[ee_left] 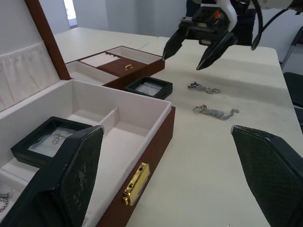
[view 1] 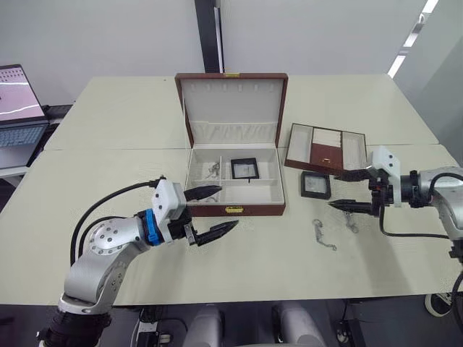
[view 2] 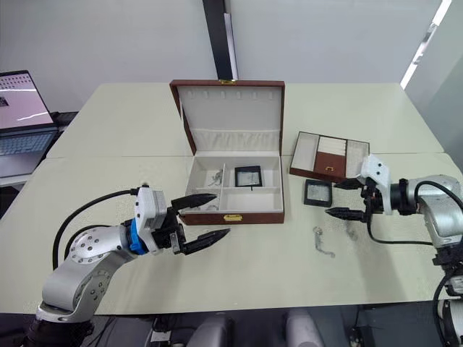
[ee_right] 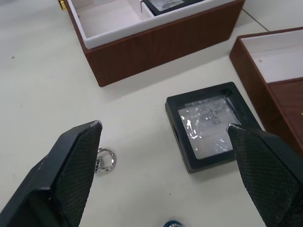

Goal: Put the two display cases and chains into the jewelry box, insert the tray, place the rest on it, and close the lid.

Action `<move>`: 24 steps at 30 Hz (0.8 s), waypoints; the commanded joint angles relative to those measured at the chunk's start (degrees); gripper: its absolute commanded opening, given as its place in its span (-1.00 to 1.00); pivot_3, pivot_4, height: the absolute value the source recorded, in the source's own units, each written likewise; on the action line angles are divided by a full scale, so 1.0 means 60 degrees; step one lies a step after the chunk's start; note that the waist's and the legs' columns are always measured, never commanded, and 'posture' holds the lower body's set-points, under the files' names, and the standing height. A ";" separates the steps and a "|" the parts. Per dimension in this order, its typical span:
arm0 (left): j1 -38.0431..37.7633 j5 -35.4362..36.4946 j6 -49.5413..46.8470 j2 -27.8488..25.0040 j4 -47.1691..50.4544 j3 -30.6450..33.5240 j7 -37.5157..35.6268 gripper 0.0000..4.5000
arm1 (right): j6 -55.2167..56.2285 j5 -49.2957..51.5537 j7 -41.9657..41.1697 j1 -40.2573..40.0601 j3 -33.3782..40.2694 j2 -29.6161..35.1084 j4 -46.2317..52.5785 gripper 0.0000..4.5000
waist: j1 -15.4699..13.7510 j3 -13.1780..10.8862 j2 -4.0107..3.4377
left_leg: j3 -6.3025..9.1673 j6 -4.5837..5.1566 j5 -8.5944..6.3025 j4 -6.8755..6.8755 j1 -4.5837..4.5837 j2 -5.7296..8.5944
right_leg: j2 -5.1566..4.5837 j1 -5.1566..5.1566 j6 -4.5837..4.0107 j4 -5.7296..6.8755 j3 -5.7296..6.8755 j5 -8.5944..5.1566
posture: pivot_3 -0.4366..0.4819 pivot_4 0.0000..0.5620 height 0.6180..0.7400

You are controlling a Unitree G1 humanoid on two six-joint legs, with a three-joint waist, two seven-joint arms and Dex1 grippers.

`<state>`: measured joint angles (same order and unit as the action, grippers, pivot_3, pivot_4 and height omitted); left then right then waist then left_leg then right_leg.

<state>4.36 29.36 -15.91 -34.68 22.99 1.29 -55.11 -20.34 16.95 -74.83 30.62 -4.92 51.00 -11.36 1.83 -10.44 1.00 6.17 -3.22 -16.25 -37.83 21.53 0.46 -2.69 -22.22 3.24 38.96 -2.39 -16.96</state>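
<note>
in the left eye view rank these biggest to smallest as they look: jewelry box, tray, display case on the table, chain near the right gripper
1. jewelry box, lid up
2. tray
3. display case on the table
4. chain, thin; its length looks close to the case's width, so that pair is less sure.

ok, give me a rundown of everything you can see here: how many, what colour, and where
jewelry box: one, reddish-brown, cream lining, table centre, lid open.
display cases: two, black; one inside the box, one on the table in front of the tray.
chains: silver; two in the box's left compartments, two on the table right of the box.
tray: one, reddish-brown, right of the box.
table: pale cream.
laptop: one, far left.
left gripper: open, before the box.
right gripper: open, near the table case.
</note>
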 commanded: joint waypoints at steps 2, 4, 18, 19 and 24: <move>-0.0495 -0.0256 0.1020 0.0042 0.0260 -0.0061 -0.0388 0.99 | 0.0374 -0.0662 0.0197 0.0523 -0.0528 -0.0412 -0.0137 1.00 | 0.0014 0.0000 0.0000 | -0.0002 0.0000 0.0000 0.0000 0.0000 0.0000 | -0.0001 0.0000 0.0000 -0.0002 -0.0001 0.0000 | -0.05 -0.47 1.00; -0.0741 -0.0335 0.1324 0.0102 0.0231 -0.0050 -0.0429 0.99 | 0.0501 -0.0924 0.0286 0.0668 -0.0715 -0.0623 -0.0361 1.00 | 0.0010 0.0000 0.0000 | -0.0003 0.0000 0.0000 0.0001 -0.0002 0.0000 | -0.0001 -0.0002 0.0000 -0.0001 -0.0003 0.0000 | -0.05 -0.47 1.00; -0.1303 -0.0198 0.1598 0.0236 0.0665 0.0035 0.0008 1.00 | 0.1594 -0.1917 0.0465 0.1273 -0.1081 -0.1411 -0.2114 0.83 | 0.0000 -0.0002 -0.0003 | 0.0000 0.0000 0.0000 0.0000 0.0001 0.0000 | -0.0014 -0.0003 0.0000 0.0001 0.0001 0.0000 | -0.05 -0.47 1.00; -0.1312 -0.0195 0.1606 0.0246 0.0669 0.0034 0.0022 1.00 | 0.1636 -0.1935 0.0469 0.1294 -0.1064 -0.1433 -0.2162 0.74 | 0.0000 -0.0002 -0.0003 | 0.0000 0.0000 0.0000 0.0000 0.0001 0.0000 | -0.0011 -0.0003 0.0000 0.0001 0.0002 0.0000 | -0.05 -0.47 1.00; -0.1276 -0.0300 0.1738 0.0369 0.0550 0.0035 0.0192 1.00 | 0.1759 -0.1943 0.0524 0.1350 -0.0995 -0.1515 -0.2296 0.00 | 0.0000 -0.0002 -0.0003 | 0.0000 0.0000 0.0000 0.0000 0.0001 -0.0001 | -0.0009 -0.0003 0.0000 0.0000 0.0001 0.0000 | -0.05 -0.47 1.00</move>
<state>-3.44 27.19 -6.68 -32.72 25.01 0.77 -54.40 -10.58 5.31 -71.98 37.18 -12.43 41.87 -25.23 1.83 -10.45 0.99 6.18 -3.22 -16.25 -37.83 21.54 0.46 -2.75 -22.24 3.24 38.97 -2.38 -16.96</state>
